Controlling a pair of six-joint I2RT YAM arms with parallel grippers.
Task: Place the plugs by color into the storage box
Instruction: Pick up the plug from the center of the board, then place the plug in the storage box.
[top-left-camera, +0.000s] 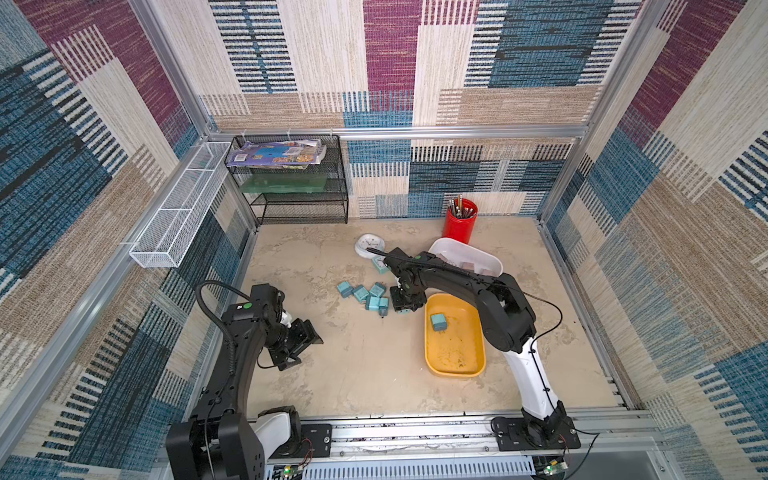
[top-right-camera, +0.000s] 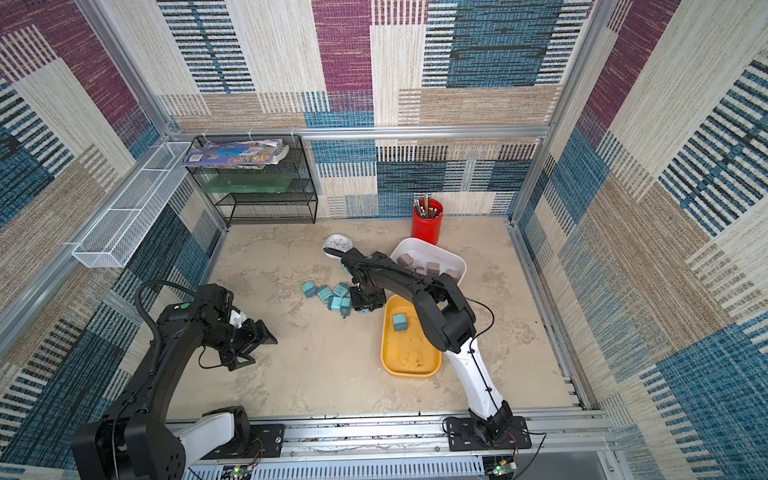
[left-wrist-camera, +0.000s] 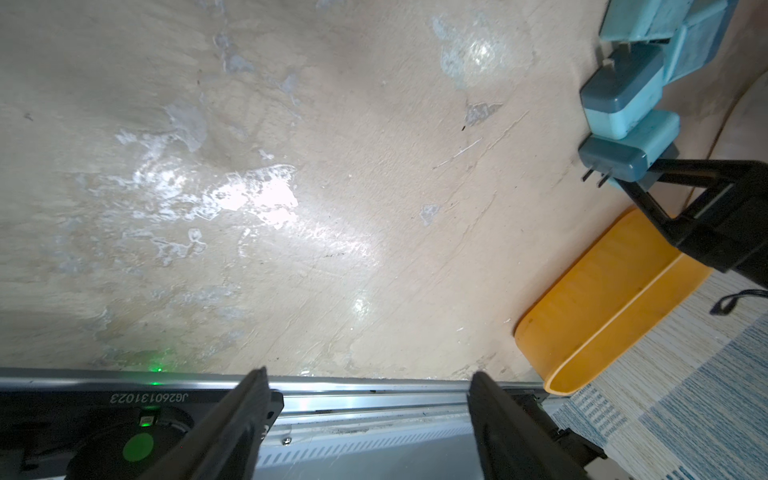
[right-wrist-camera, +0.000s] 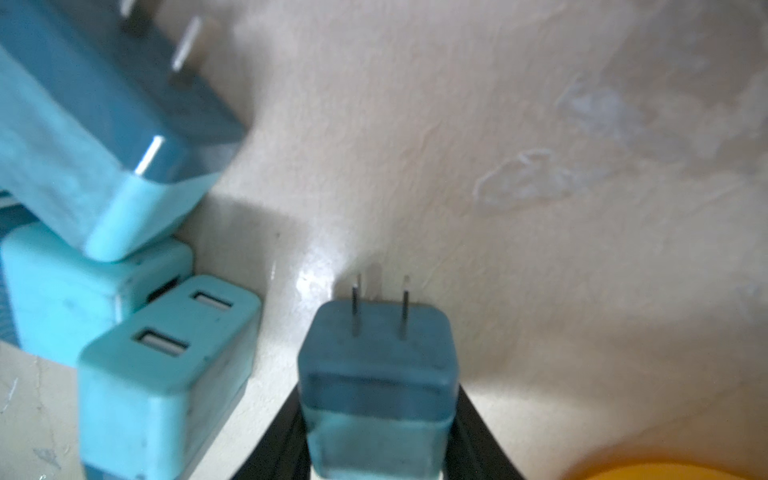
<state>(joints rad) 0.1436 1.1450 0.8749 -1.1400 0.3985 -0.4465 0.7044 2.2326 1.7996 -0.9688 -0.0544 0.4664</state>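
Several teal plugs (top-left-camera: 365, 296) lie in a cluster mid-table. At the cluster's right edge, beside the yellow storage box (top-left-camera: 455, 361), my right gripper (top-left-camera: 402, 308) points down, shut on one teal plug (right-wrist-camera: 378, 365) with its prongs facing the back of the table. The left wrist view shows the same grip (left-wrist-camera: 648, 183) on that plug (left-wrist-camera: 623, 160). One teal plug (top-left-camera: 438, 321) lies in the yellow box. Behind my right arm, the white storage box (top-right-camera: 453, 255) holds mauve plugs (top-right-camera: 405, 260). My left gripper (left-wrist-camera: 369, 374) hangs open and empty at the left (top-left-camera: 301, 343).
A red cup of pens (top-left-camera: 459, 224) stands at the back right. A round white clock (top-left-camera: 368, 245) and a teal alarm clock (top-left-camera: 380, 264) lie behind the cluster. A black mesh shelf (top-left-camera: 291, 183) and a white wire basket (top-left-camera: 174, 208) sit at the back left.
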